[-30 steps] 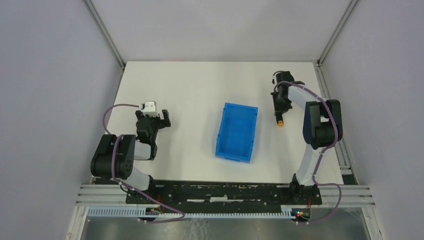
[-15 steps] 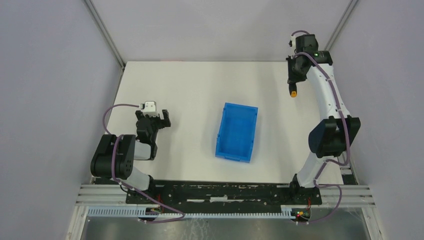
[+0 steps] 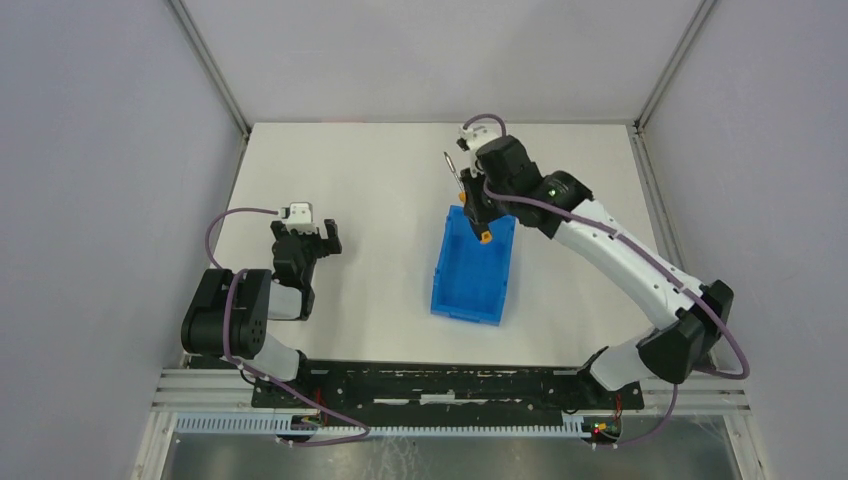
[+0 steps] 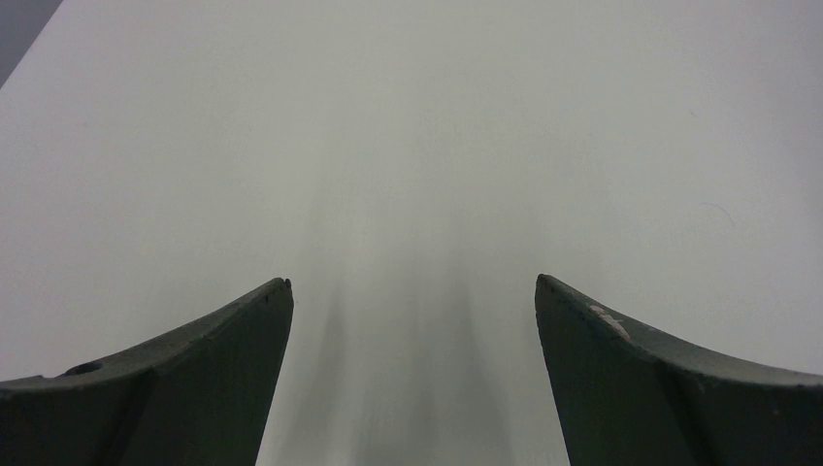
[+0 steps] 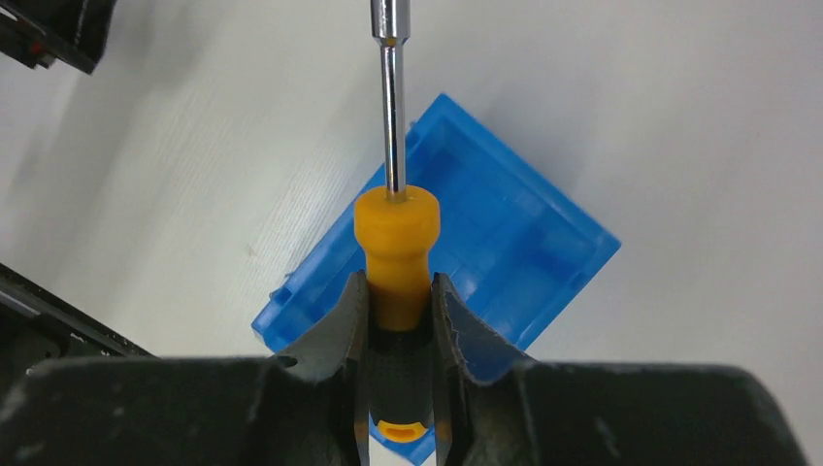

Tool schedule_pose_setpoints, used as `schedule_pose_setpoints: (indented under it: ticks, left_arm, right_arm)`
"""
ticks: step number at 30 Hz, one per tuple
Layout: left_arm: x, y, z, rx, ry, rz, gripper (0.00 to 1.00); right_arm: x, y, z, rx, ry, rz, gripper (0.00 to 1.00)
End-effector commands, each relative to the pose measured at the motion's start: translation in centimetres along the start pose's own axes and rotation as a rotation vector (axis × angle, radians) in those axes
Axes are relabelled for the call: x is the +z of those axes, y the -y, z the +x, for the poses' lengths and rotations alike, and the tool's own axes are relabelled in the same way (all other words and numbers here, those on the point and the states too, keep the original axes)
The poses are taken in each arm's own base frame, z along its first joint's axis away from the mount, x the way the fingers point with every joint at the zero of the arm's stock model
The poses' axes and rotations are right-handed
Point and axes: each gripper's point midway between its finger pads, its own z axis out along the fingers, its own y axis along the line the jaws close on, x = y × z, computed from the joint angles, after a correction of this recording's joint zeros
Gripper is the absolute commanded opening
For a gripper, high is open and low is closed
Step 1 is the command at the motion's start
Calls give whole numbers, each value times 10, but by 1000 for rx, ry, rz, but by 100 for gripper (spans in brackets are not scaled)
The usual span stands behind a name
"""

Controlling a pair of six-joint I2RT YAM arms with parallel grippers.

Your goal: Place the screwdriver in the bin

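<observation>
The blue bin (image 3: 473, 268) stands in the middle of the table. My right gripper (image 3: 474, 208) is shut on the screwdriver (image 3: 484, 236) by its orange-and-black handle and holds it in the air over the bin's far end. The silver shaft (image 3: 452, 166) points up and away from the bin. In the right wrist view the handle (image 5: 395, 248) sits clamped between both fingers, with the bin (image 5: 505, 233) below it. My left gripper (image 3: 318, 236) is open and empty, low over bare table at the left, well away from the bin.
White table with grey enclosure walls and metal frame posts around it. The arm bases and a black rail run along the near edge (image 3: 440, 385). The left wrist view shows only bare table between the open fingers (image 4: 194, 379).
My right arm has swung from the far right edge leftward, carrying the screwdriver to above the bin's far end. The left arm has not moved.
</observation>
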Motion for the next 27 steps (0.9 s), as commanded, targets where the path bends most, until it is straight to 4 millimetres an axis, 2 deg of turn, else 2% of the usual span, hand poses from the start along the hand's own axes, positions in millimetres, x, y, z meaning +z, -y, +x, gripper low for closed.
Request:
schedule_pose_setpoints:
  ticks: [1, 7, 10, 14, 16, 17, 20, 22, 24, 27]
  left_arm:
    - [4, 0, -16, -18, 56, 0, 100]
    - [4, 0, -15, -19, 54, 1, 100]
    - [4, 0, -15, -19, 56, 1, 100]
    - [4, 0, -16, -18, 56, 1, 100]
    - [4, 0, -15, -19, 55, 0, 100]
    - [4, 0, -15, -19, 56, 1, 100]
    - [4, 0, -16, -19, 56, 0, 100]
    - [4, 0, -15, -19, 55, 0, 100]
    - [4, 0, -16, -19, 56, 0, 100]
    - [4, 0, -15, -19, 55, 1, 100]
  right_arm:
    - [1, -1, 14, 110, 107, 71, 0]
    - [37, -23, 100, 130, 9, 70, 0]
    - [54, -27, 125, 116, -56, 71, 0]
    - [78, -18, 145, 88, -114, 143, 0]
    - [87, -15, 154, 81, -142, 172, 5]
    - [90, -15, 158, 80, -153, 173, 9]
    - [100, -17, 163, 76, -178, 173, 37]
    - [100, -19, 159, 71, -185, 170, 46]
    - [93, -19, 146, 63, -163, 177, 50]
    - [75, -19, 114, 59, -80, 190, 58]
